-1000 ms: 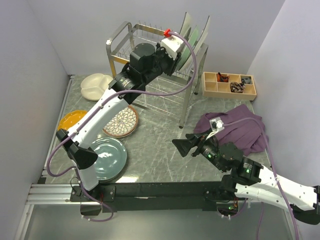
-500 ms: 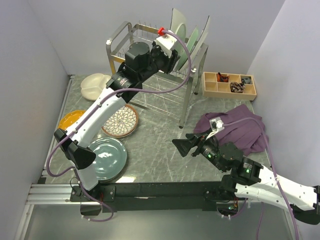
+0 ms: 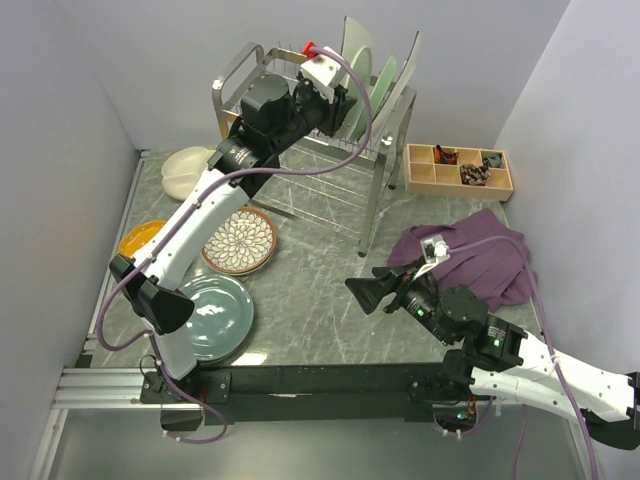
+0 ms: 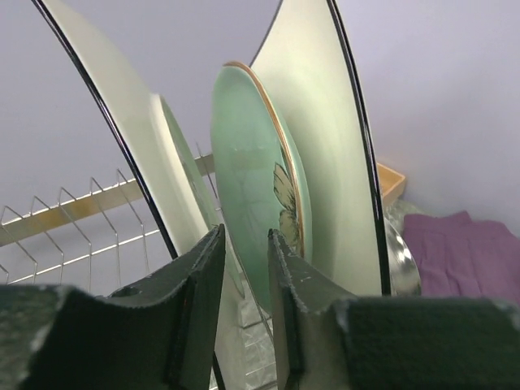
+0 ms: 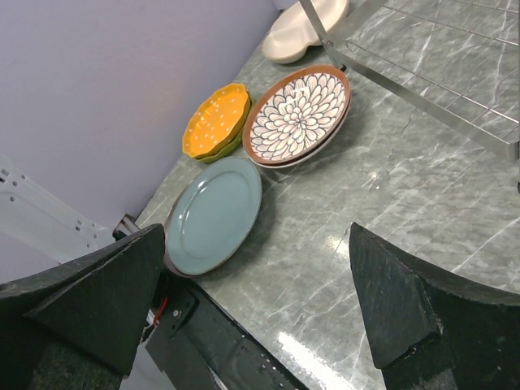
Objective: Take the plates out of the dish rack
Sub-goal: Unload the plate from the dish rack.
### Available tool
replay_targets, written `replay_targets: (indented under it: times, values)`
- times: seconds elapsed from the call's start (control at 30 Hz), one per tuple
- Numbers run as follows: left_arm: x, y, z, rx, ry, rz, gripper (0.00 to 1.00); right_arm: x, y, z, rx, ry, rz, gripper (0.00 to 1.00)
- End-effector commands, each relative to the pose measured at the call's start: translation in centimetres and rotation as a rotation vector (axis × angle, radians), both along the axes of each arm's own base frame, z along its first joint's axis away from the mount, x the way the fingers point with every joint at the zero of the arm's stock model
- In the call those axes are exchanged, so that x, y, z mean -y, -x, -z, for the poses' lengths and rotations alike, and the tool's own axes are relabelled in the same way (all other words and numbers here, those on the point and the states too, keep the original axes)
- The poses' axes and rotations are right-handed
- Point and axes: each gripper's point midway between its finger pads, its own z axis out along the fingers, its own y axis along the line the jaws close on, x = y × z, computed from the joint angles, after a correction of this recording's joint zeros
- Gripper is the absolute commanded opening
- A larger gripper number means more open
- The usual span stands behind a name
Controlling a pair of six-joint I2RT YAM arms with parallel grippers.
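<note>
Your left gripper [image 4: 244, 260] was at the pale green plate [image 4: 130, 122], standing upright atop the dish rack [image 3: 232, 80] at upper centre of the overhead view. Your right gripper [image 5: 258, 244] hung wide apart, lower right.

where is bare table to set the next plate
Widest bare patch: mid table, bordered by the petal plate, the dish rack legs, the purple cloth and the open right end effector. The left side is crowded: cream plate, orange plate and grey-blue plate. Left end effector is at the pale green plate.
</note>
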Motion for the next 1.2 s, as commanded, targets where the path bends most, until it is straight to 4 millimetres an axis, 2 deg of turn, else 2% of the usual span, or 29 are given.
replay_targets:
  times: [0.0, 0.37, 0.57, 0.63, 0.8, 0.9, 1.07, 1.17]
  values:
    - [-0.3, -0.9, -2.2, 0.024, 0.069, -0.019, 0.38, 0.2, -0.2, -1.1, 0.025, -0.038, 0.014, 1.0]
    - [0.6, -1.9, -1.8, -0.001, 0.097, 0.013, 0.35, 0.3, -0.2, -1.1, 0.027, -0.038, 0.015, 1.0]
    - [-0.1, -2.2, -2.2, 0.005, 0.121, -0.009, 0.4, 0.3, -0.2, -1.1, 0.025, -0.034, 0.018, 1.0]
    - [-0.5, -1.8, -2.8, 0.022, 0.134, -0.009, 0.46, 0.3, -0.2, -1.1, 0.028, -0.035, 0.018, 1.0]
    - [-1.2, 0.1, -5.4, -0.013, 0.241, 0.018, 0.45, 0.3, -0.2, -1.3, 0.032, -0.041, 0.015, 1.0]
    - [-1.9, 0.9, -6.7, -0.03, 0.305, 0.017, 0.52, 0.2, -0.2, -1.1, 0.028, -0.034, 0.014, 1.0]
    - [-2.4, 2.8, -8.7, -0.055, 0.397, 0.064, 0.52, 0.0, -0.3, -0.9, 0.025, -0.026, 0.017, 0.99]
    - [-3.4, 3.4, -10.0, -0.076, 0.46, 0.049, 0.5, 0.0, -0.3, -0.9, 0.022, -0.027, 0.015, 0.99]
